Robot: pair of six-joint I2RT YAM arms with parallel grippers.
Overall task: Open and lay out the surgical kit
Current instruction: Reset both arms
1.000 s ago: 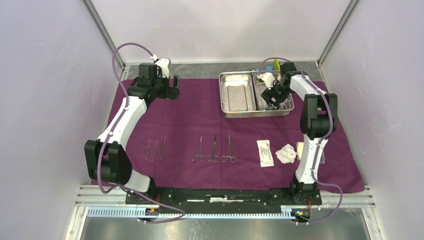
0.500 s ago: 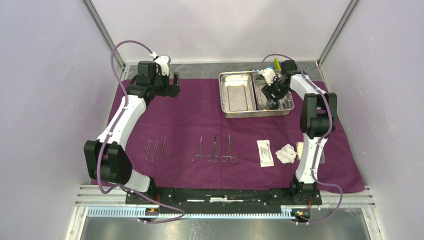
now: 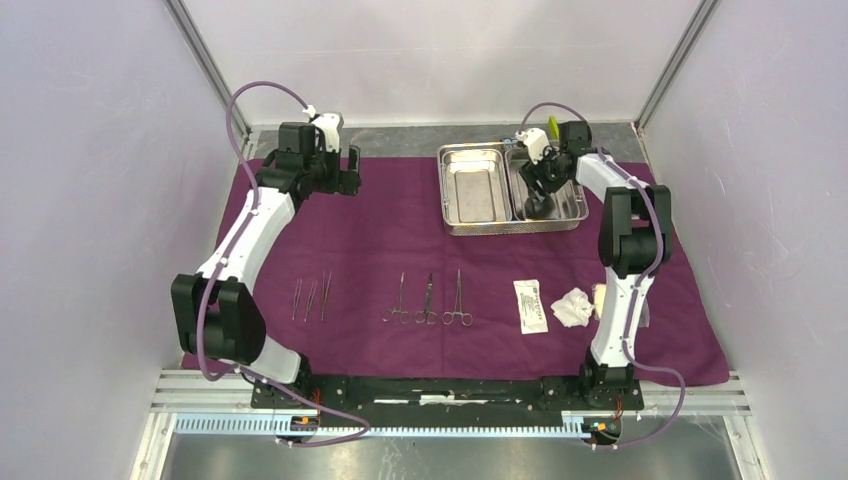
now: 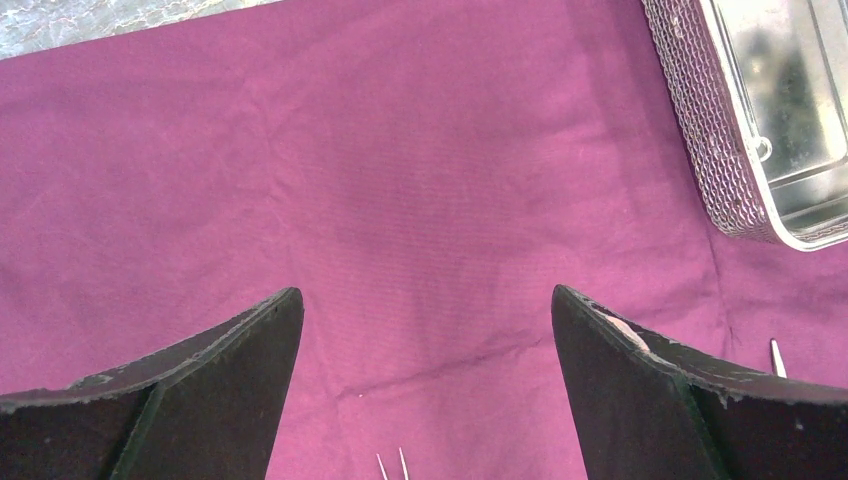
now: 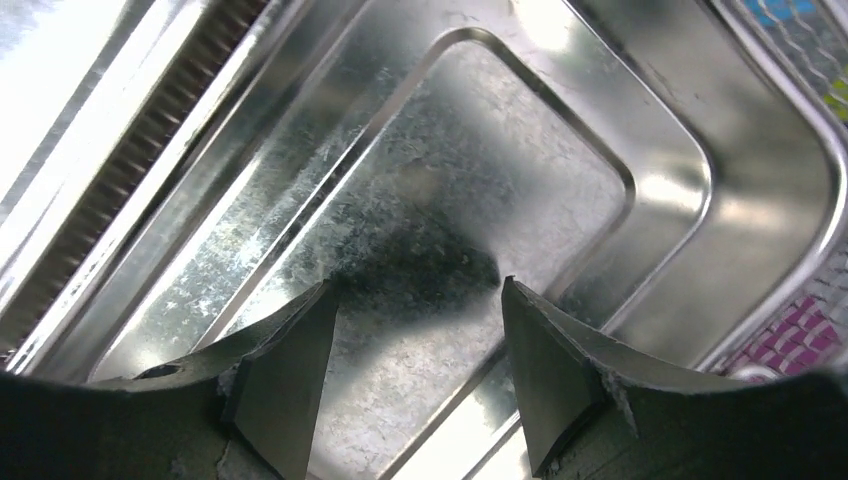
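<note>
The layout looks nearly done: the scissor-handled instruments (image 3: 428, 300), packet (image 3: 531, 305) and gauze (image 3: 573, 307) lie at 6 o'clock on the purple cloth (image 3: 390, 235). The right gripper (image 5: 418, 290), fingers released, hangs in the bare right compartment of the steel tray (image 3: 512, 230) at 1 o'clock. The left gripper (image 4: 425, 292) is also released. Next it should probably move left, staying low in the tray

Pretty clearly a robotics lab test cell: plain pale walls (image 3: 90, 200) and metal corner posts (image 3: 205, 65) box it in, with a left arm (image 3: 245, 240) and right arm (image 3: 625, 290) bolted to a slotted aluminium rail (image 3: 400, 424) at the near edge. The purple cloth (image 3: 400, 240), steel tray (image 3: 441, 190) and lined-up instruments (image 3: 428, 300) read as a staged bench setup.
</note>
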